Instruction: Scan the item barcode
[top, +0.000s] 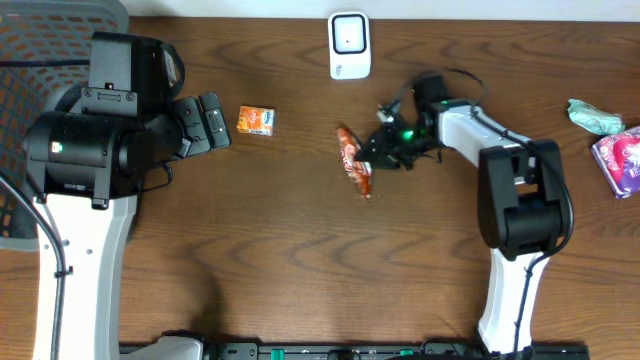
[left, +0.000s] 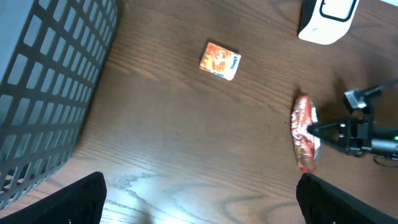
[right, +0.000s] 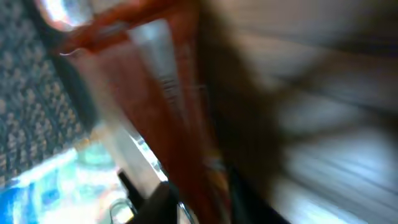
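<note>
Your right gripper (top: 378, 148) is nosed up against the red-orange crinkly snack packet (top: 355, 160), which lies mid-table on the dark wooden tabletop (top: 250, 250), just below the white plastic barcode scanner (top: 349, 45). That wrist view is a blur, so you cannot tell whether the jaws pinch the packet. Your left gripper (top: 212, 122) hangs spread wide beside a small orange carton (top: 256, 121).
</note>
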